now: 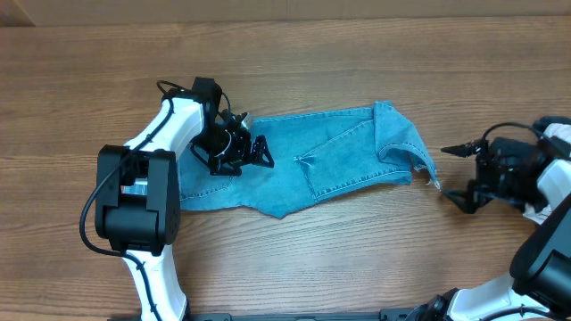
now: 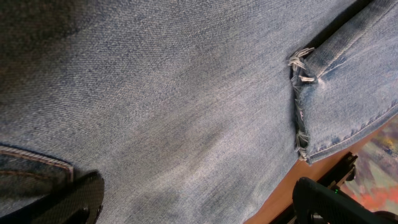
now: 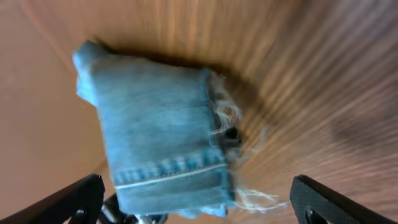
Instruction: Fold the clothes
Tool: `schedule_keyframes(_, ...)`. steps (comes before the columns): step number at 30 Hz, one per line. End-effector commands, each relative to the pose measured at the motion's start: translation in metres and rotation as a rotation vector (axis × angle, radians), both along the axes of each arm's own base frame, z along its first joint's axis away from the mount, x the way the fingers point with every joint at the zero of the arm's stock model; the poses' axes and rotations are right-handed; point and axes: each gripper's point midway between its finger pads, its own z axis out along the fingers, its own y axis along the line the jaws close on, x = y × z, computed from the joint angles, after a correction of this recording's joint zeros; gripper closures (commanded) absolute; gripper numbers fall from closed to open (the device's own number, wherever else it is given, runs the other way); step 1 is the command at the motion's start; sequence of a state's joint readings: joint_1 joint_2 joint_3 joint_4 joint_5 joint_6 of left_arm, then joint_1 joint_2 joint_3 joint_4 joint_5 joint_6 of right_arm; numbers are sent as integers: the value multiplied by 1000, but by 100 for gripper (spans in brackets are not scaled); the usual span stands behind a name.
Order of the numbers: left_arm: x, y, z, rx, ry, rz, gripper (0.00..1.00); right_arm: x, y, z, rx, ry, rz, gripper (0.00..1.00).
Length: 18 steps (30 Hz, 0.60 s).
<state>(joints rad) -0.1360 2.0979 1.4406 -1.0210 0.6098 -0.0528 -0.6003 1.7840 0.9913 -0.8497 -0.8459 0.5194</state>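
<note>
The light blue denim jeans [image 1: 330,156] lie as a long strip across the middle of the wooden table [image 1: 357,53] with only one leg folded back and the 3 o'clock end turned over, so most of the folding seems left, with the left hand [image 1: 259,153] wide open and empty over their 9 o'clock end and the right hand [image 1: 451,174] wide open and empty just off the cloth at 3 o'clock.

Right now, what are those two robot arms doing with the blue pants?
They are working on folding a pair of light blue jeans that lie stretched out on the wooden table. The left gripper hangs open right over one end of the jeans. The right gripper is open too, just beside the frayed hem at the other end. Neither one is holding the jeans at this moment.
</note>
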Motion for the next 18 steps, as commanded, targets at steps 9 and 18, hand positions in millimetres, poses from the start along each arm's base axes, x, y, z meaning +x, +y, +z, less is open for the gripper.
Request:
schedule_keyframes(9, -1, 3, -9, 19, 22, 9, 0, 28, 28, -6, 162, -51, -108, 12)
schedule_keyframes(18, -7, 4, -8, 22, 38, -7, 0, 46, 13, -27, -84, -77, -108, 61)
